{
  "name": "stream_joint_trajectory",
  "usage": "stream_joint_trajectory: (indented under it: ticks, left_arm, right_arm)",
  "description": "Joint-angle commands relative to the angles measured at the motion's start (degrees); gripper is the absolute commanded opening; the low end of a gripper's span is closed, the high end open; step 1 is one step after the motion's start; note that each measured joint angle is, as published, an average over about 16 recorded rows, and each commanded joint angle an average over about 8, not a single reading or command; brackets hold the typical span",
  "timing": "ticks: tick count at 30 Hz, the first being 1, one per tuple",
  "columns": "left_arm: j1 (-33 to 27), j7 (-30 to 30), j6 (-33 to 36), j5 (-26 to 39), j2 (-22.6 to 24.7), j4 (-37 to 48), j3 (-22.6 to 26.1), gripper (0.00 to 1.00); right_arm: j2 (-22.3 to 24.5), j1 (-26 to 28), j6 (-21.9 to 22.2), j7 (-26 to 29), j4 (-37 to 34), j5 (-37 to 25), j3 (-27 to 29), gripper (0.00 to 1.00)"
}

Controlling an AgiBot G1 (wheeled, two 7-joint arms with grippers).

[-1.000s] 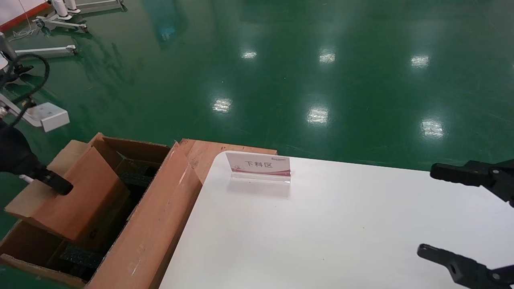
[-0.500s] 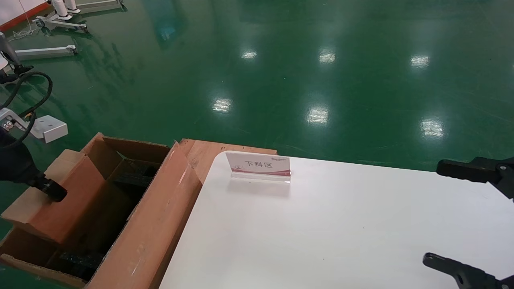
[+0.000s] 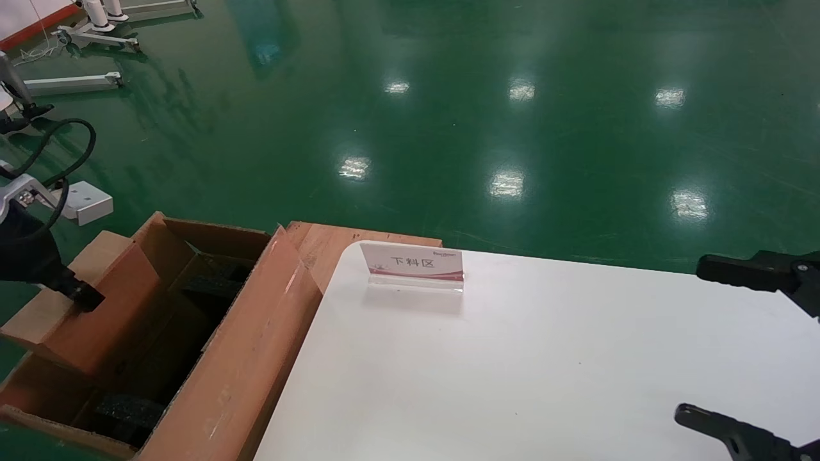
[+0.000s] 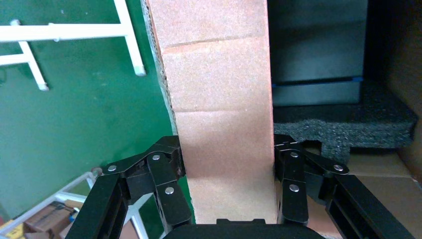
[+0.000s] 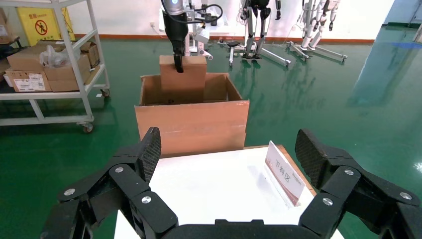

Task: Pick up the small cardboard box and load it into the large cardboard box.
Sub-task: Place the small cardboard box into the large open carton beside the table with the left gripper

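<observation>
The large cardboard box (image 3: 243,358) stands open on the green floor (image 3: 448,115) against the left edge of the white counter (image 3: 544,371), black foam blocks (image 3: 125,410) visible inside. The small cardboard box (image 3: 96,307) sits tilted in its far-left part, half sunk below the rim. The left gripper (image 4: 229,164) reaches down from the left, clenched on that box's upper edge, while the right gripper (image 3: 737,349) hovers released over the counter's right side.

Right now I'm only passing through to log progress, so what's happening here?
The left end effector is clamped on the small cardboard box, holding it tilted at the outer side of the large cardboard box, partly inside. The right end effector hangs open over the white table, idle.
</observation>
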Motion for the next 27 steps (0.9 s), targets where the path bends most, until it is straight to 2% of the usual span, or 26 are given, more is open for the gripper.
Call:
stream_joint_trajectory:
  ticks: [1, 27]
  left_arm:
    - [0.6, 0.0, -0.7, 0.3, 0.2, 0.2, 0.1, 0.0]
    - [9.7, 3.0, -7.8, -1.3, 3.1, 8.9, -0.6, 0.0]
  right_arm:
    - [0.0, 0.0, 0.0, 0.0, 0.0, 0.0, 0.0, 1.0]
    - [0.0, 0.0, 0.0, 0.0, 0.0, 0.1, -0.1, 1.0]
